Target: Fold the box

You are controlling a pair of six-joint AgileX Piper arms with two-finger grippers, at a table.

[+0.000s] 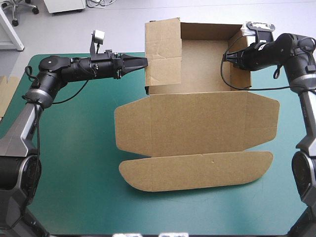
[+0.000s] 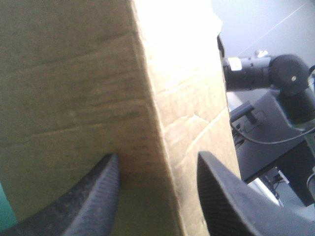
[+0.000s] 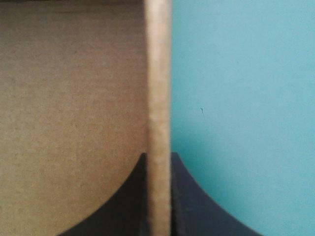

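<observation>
The brown box (image 1: 197,123) lies mid-table with its lid and front flap flat toward the near edge. Its far part forms a tray with walls raised. My left gripper (image 1: 140,62) reaches in from the left at the tall left wall (image 1: 163,54). In the left wrist view its black fingers (image 2: 110,177) stand apart, open, with that wall's folded edge (image 2: 152,123) between them. My right gripper (image 1: 237,57) is at the right wall (image 1: 240,45). In the right wrist view it (image 3: 158,156) is shut on that wall's board edge (image 3: 158,88).
The teal-green cover (image 1: 74,158) is bare left of and in front of the box. A strip of more brown board (image 1: 6,94) shows at the table's left edge. The right arm (image 2: 266,69) appears beyond the wall in the left wrist view.
</observation>
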